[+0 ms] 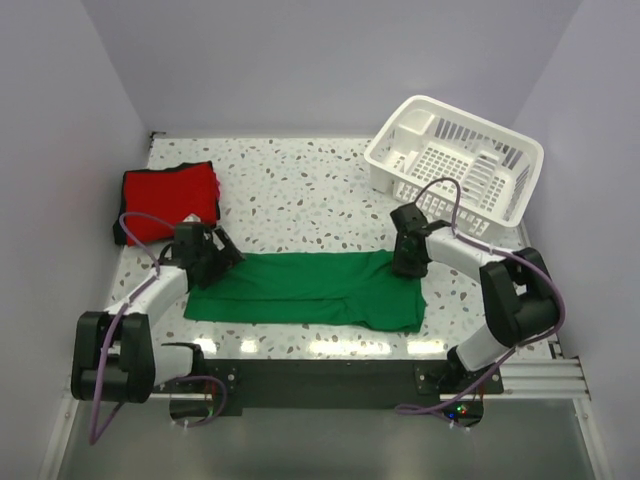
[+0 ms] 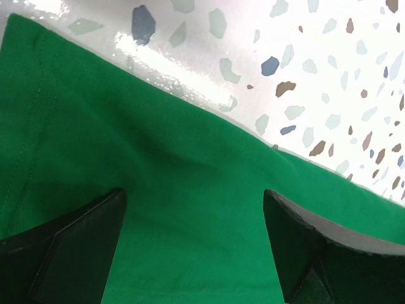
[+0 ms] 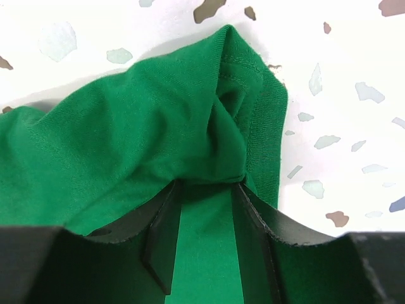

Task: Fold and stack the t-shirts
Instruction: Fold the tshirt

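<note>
Both arms bend in low from the near edge of the speckled white tabletop (image 1: 300,190). The left tool (image 1: 222,254) hangs with fingers apart over the left end of the bright green cotton t-shirt (image 1: 310,288) — a long folded strip along that edge. The right tool (image 1: 408,262) is part open over a bunched fold at its far right corner. The folded bright red cotton t-shirt (image 1: 168,195) lies by the far left corner — the white slatted plastic basket (image 1: 440,160) far right.
</note>
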Robot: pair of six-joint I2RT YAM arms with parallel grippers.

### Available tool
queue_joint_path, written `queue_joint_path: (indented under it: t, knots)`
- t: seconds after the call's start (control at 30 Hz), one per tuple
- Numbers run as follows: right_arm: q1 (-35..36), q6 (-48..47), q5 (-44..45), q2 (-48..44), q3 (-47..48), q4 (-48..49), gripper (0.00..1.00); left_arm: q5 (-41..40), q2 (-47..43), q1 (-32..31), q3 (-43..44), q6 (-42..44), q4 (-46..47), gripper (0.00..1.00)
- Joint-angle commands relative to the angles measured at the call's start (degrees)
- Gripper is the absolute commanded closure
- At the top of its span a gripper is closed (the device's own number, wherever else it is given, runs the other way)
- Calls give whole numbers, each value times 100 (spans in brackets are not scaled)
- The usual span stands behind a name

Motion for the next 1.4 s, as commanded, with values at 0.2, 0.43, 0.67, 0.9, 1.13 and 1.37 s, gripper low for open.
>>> queue_joint_path:
  t: [0.2,0.43,0.67,0.9,1.13,1.37]
  knots:
    - [-11,288,633,89,309,-670,56,-643,-701,88,-126,-631,-994,4]
    - [-2,412,599,0,484,-741,54,-539,-824,88,58,-659,-1231,2]
    - [15,148,100,-306,1362,-995,52,-671,-921,35,709,61,-1320,7]
    - [822,218,45,-562,1733,-1355,51,-865,-711,-1194,946,413,-1003,11]
    - [1228,982,-543,-614,1023,-1322,51,-38,-192,-1810,807,677,-353,11]
    - [1263,930,-456,17,1046,-1198,50,-64,-209,-1802,367,704,-484,11]
